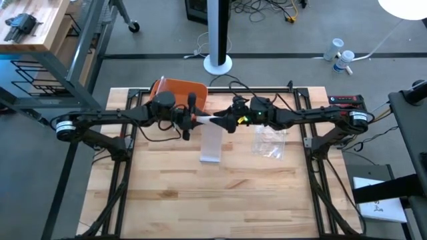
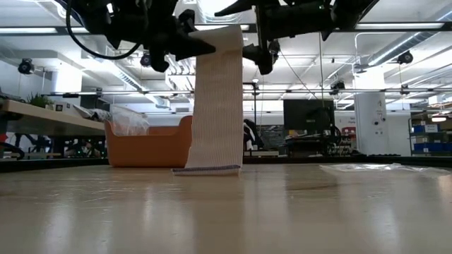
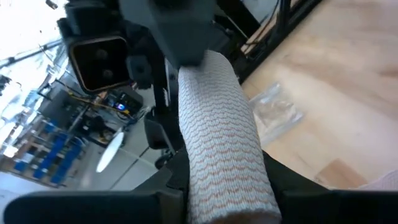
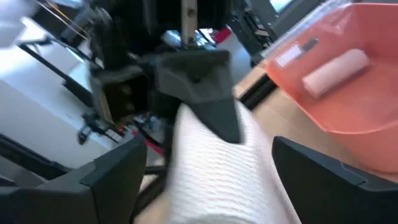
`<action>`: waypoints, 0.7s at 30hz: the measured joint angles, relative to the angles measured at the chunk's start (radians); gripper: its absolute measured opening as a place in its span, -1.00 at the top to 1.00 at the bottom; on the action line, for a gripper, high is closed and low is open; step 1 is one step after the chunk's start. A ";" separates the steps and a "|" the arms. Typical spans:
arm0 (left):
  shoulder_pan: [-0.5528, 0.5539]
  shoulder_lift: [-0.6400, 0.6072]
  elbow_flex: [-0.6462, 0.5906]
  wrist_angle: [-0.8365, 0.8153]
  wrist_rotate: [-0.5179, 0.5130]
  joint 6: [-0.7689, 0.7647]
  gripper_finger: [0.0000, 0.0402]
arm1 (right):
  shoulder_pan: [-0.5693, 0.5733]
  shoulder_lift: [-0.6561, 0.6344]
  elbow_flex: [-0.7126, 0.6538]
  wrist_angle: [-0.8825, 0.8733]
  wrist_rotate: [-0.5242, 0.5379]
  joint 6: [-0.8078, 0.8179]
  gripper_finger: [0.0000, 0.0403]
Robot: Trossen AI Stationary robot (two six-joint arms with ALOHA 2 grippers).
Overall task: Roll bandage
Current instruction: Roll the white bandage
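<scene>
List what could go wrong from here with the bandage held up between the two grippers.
1. The bandage hangs from the left gripper and right gripper, with its loose end on the table; that tail may drag or fold, giving an uneven roll.
2. Both grippers meet at one spot; they might collide, or one might lose its grip.
3. The plastic bag lies close by and might get caught.

Bandage [image 2: 217, 99] top hidden behind grippers (low view); orange bin [image 1: 180, 90] partly under left arm.
</scene>
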 joint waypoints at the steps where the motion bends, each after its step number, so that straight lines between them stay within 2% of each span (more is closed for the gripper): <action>1: 0.000 0.000 0.000 0.000 -0.001 0.016 0.58 | 0.000 0.000 0.000 0.009 -0.001 0.015 -0.65; 6: 0.000 0.000 0.002 -0.005 -0.001 0.052 0.58 | 0.000 0.000 0.001 -0.020 0.000 -0.042 -0.63; 10: -0.002 0.000 0.037 -0.096 -0.001 0.060 0.58 | 0.000 0.000 0.001 -0.001 0.002 -0.101 -0.66; 14: -0.002 0.002 0.093 -0.211 -0.001 0.061 0.58 | 0.000 0.004 0.001 0.009 0.007 -0.082 -0.64; 21: -0.002 0.002 0.108 -0.221 -0.014 0.085 0.58 | 0.011 0.050 0.001 0.047 -0.013 -0.049 -0.61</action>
